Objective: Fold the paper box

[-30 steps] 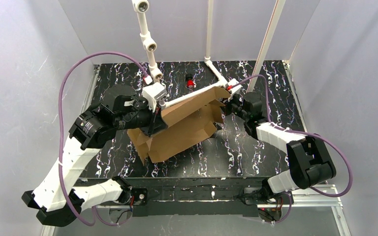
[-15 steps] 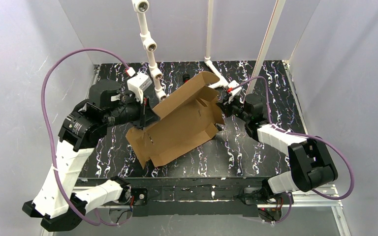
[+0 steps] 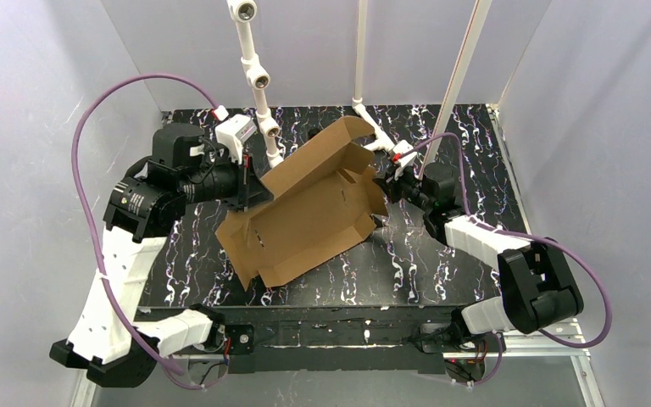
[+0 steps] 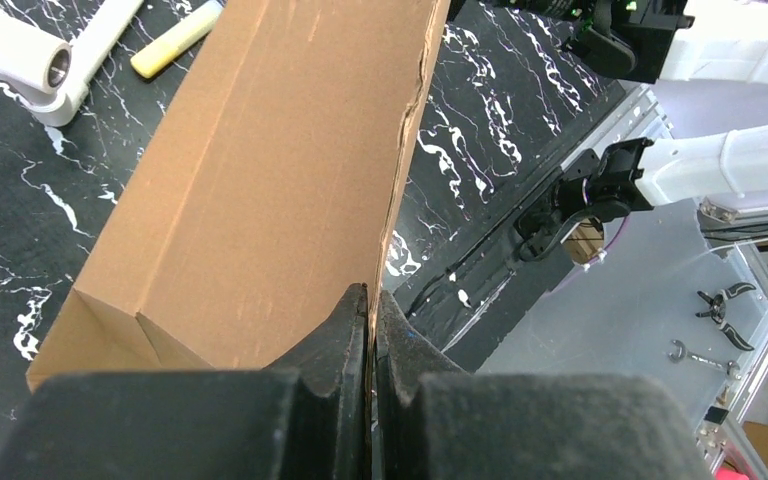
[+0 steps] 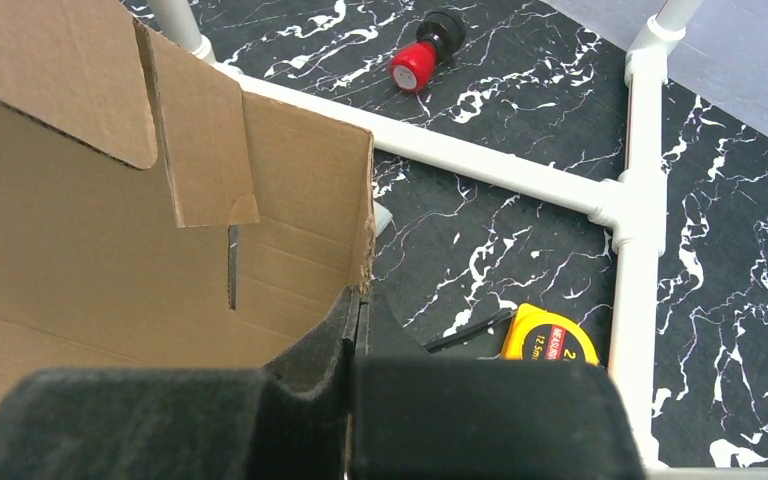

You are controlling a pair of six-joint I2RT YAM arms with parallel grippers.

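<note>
The paper box (image 3: pixel 314 212) is a brown corrugated die-cut mailer, held half open over the middle of the black marbled table. Its near end rests on the table and a long panel stands up at the far side. My left gripper (image 3: pixel 250 191) is shut on the box's left edge; in the left wrist view the cardboard (image 4: pixel 260 170) runs straight into the pinched left gripper (image 4: pixel 372 295). My right gripper (image 3: pixel 387 182) is shut on the box's right wall. In the right wrist view the right gripper (image 5: pixel 360 295) clamps that wall's torn corner, with the box's inside (image 5: pixel 80 250) and a hanging flap to the left.
A white pipe frame (image 3: pixel 258 80) rises behind the box, and one of its bars (image 5: pixel 520 170) lies on the table. A red-capped object (image 5: pixel 415 62), a yellow tape measure (image 5: pixel 550 340) and a yellow marker (image 4: pixel 175 38) lie on the far table.
My left gripper has moved left and back with the box's edge in it. The panel that lay over the box has swung up, opening the box. The right gripper has barely moved.
</note>
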